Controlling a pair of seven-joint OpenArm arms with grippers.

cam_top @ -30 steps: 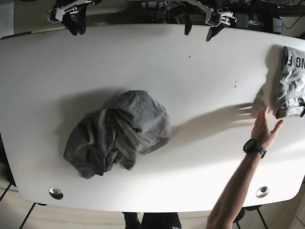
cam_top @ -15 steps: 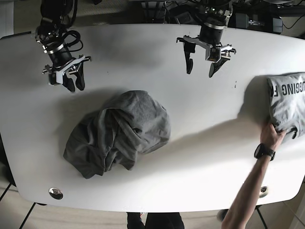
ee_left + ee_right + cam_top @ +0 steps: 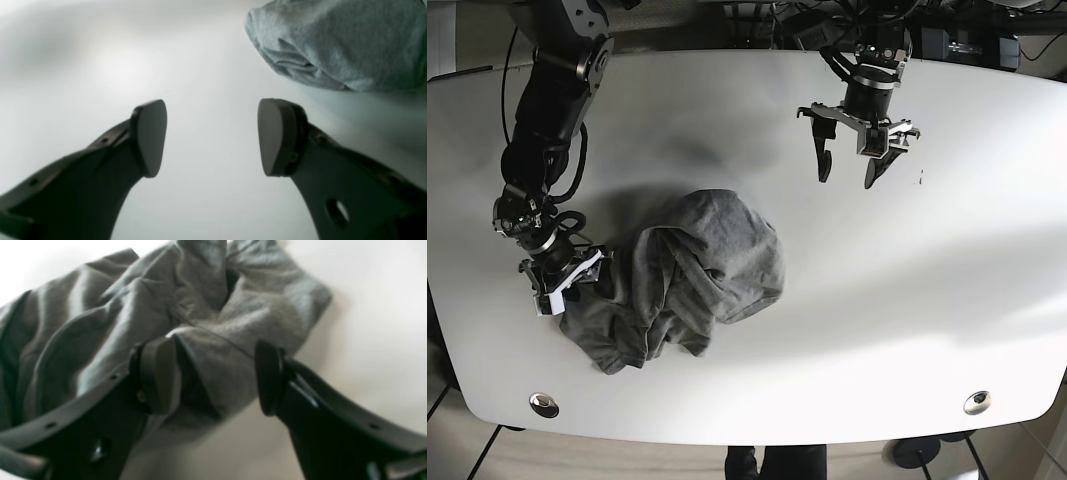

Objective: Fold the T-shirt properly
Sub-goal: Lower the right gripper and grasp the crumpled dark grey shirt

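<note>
White and glossy, your table [image 3: 907, 330] carries the grey T-shirt [image 3: 682, 275] as a crumpled heap left of centre in the base view, folds bunched and one rounded lobe pointing toward the far edge. Your right end effector [image 3: 213, 376] sits at the heap's left edge with its fingers spread wide and a thick fold of cloth lying between the pads [image 3: 160, 373], not pinched. Your left end effector [image 3: 847, 165] hangs over bare table well apart from the shirt, jaws wide, holding nothing.
</note>
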